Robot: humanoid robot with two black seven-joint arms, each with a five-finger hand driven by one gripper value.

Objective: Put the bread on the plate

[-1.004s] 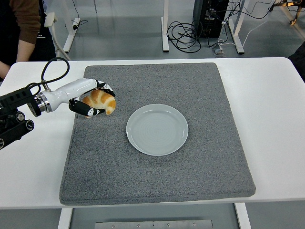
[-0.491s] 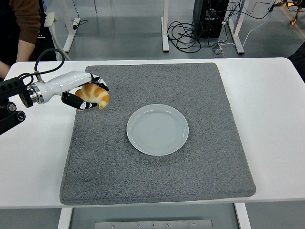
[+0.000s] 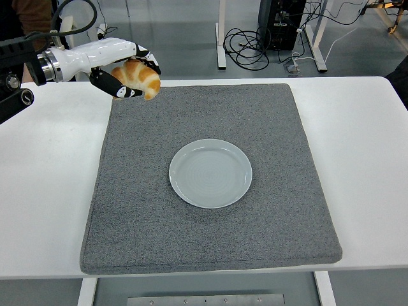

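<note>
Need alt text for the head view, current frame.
The left robot hand holds a golden bread roll in the air over the far left corner of a grey mat. An empty pale plate sits at the mat's centre on a white table. The right arm is out of view.

Bread (image 3: pixel 139 77): golden-brown, paler in the creases. Plate (image 3: pixel 210 173): plain pale grey-white. Mat (image 3: pixel 280 217): speckled mid-grey. Table (image 3: pixel 44 191): white. Left hand (image 3: pixel 124 70): white shell, black fingers.
</note>
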